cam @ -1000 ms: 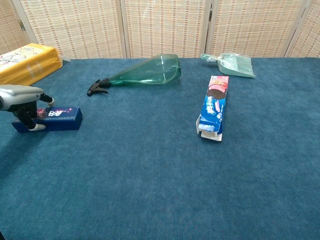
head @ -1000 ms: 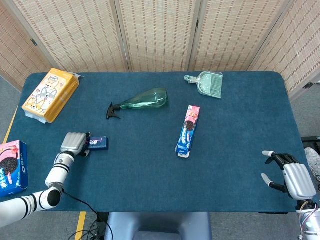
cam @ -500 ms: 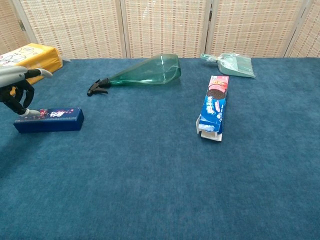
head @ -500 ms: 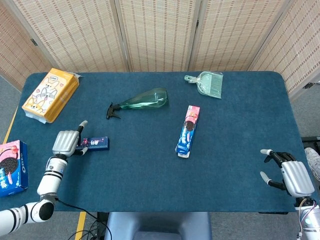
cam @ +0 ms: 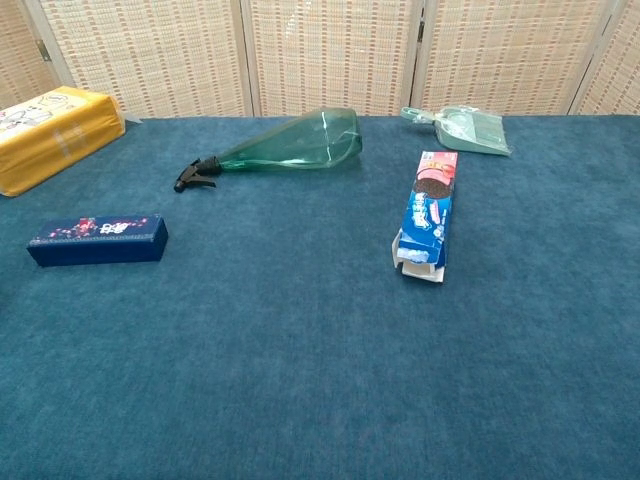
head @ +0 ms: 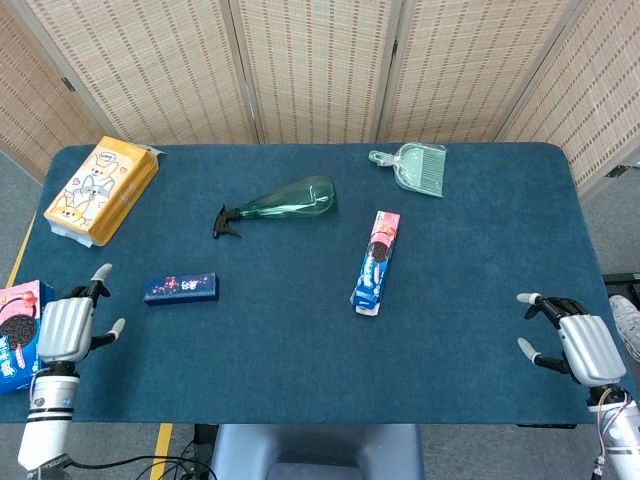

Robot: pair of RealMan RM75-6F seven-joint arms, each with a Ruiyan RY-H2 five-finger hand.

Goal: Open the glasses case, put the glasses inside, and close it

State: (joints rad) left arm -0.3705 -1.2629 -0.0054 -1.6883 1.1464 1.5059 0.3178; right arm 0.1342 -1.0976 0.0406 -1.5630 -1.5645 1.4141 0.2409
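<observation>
Head view: both hands, left, right, empty, fingers spread; OREO box.

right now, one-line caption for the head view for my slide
Both hands open at the near table edge, left hand and right hand, with the dark blue case lying shut and clear of both.

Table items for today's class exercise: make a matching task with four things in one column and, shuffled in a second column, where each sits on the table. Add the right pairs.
Things
1. green spray bottle
2. dark blue box
3. yellow pack
4. green dustpan

Places
A. far left corner of the table
B. far edge, right of the middle
C. near the left edge, closest to the left robot hand
D. lying on its side, left of the middle

Pairs: 1-D, 2-C, 3-A, 4-B
</observation>
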